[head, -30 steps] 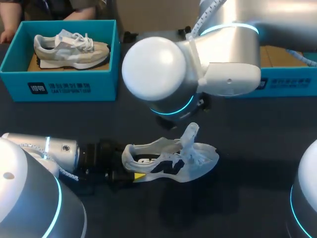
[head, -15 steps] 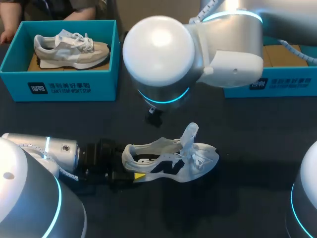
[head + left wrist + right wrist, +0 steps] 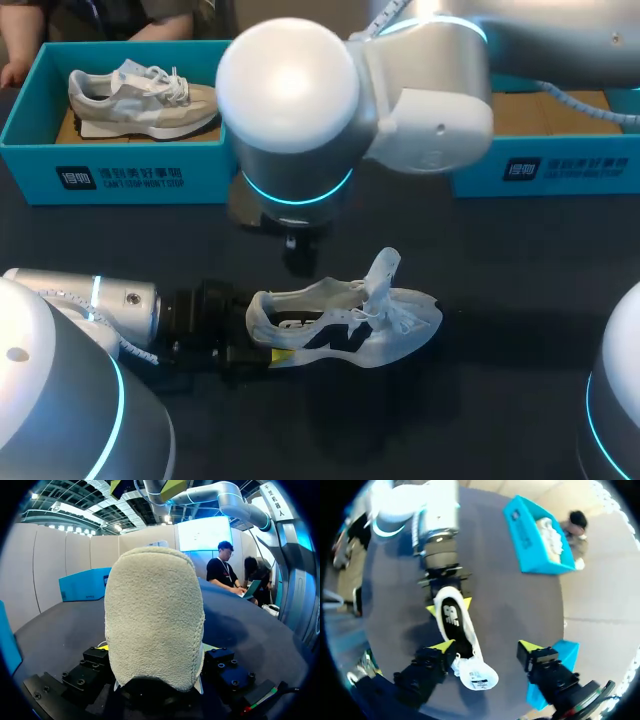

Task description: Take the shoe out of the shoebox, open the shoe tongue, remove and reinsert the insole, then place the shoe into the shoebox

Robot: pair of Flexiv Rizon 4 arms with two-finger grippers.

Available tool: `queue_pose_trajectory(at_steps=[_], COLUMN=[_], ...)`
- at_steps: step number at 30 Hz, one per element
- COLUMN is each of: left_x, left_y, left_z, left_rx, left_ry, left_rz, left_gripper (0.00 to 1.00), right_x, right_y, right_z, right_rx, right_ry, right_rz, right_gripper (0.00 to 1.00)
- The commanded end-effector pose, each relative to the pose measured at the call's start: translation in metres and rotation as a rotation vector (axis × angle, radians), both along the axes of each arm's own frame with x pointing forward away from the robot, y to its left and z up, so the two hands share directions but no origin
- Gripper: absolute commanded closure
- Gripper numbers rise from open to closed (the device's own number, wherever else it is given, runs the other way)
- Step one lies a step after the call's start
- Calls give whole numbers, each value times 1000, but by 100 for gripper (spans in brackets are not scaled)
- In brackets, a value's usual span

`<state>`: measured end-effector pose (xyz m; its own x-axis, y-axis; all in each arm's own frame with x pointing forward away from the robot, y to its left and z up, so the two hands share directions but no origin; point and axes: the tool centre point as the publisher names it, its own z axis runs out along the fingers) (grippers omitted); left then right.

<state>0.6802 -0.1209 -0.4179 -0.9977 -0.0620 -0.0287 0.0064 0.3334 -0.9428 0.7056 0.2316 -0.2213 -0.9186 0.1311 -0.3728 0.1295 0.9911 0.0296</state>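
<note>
Dark table [image 3: 500, 262] — beige shoe [image 3: 140, 98] (boxed)

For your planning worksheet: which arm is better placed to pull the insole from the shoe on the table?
Right. The right gripper, open, hangs over the shoe, its insole exposed; the left gripper is shut on the heel, probably steadying it.
</note>
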Motion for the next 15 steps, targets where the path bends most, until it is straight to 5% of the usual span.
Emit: queue_pose_trajectory(at_steps=[1,15], left_x=[2,2], left_y=[0,0], left_z=[-3,-3], left_rx=[5,5], left_ry=[2,2], left_rz=[-2,-2], left_gripper=[100,100], right_x=[0,-7], right_y=[-1,-4], right_z=[-11,-69], right_rx=[-26,8], right_ry=[76,225], right_rz=[141,179], right_gripper=[100,100])
